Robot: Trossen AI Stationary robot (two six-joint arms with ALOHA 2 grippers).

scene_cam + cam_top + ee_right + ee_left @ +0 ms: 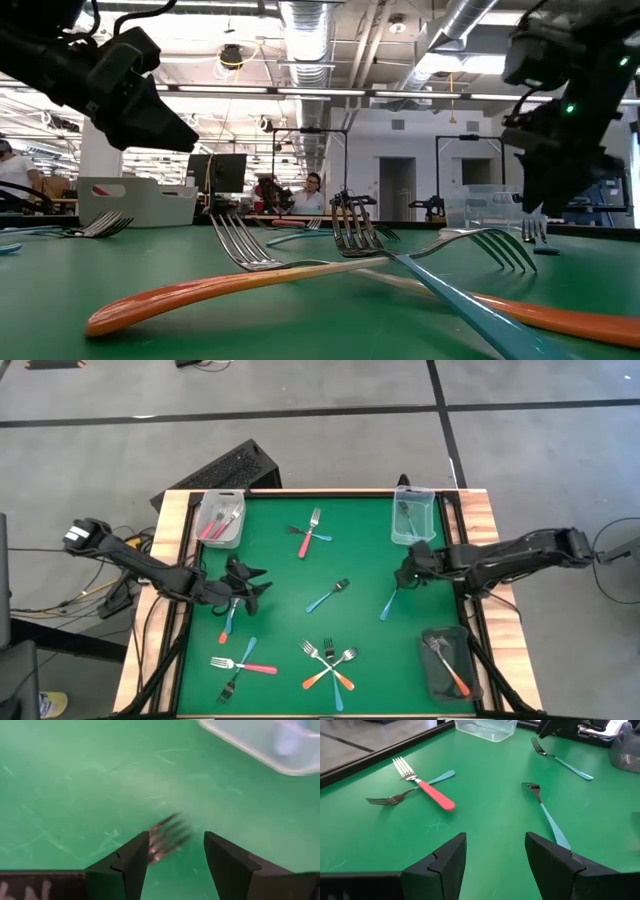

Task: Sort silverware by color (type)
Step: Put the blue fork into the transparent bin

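Forks with metal tines and coloured handles lie scattered on the green table [290, 575]. My right gripper [402, 575] hangs open just above the tine end [167, 839] of a blue fork [389, 604], one finger on each side and clear of it. My left gripper [262, 585] stands open near the table's left edge, pointing toward the middle. A blue fork [547, 817] lies ahead of it, and another blue fork [230, 618] lies below it. A red fork [427, 794] lies crossed over a blue one at the far middle.
A clear bin [222, 517] with red forks stands at the far left. A clear bin [412, 515] with a blue fork stands at the far right, and a dark bin [450, 660] with an orange fork at the near right. Crossed orange and blue forks [330, 665] lie at the near middle, more forks [243, 665] at the near left.
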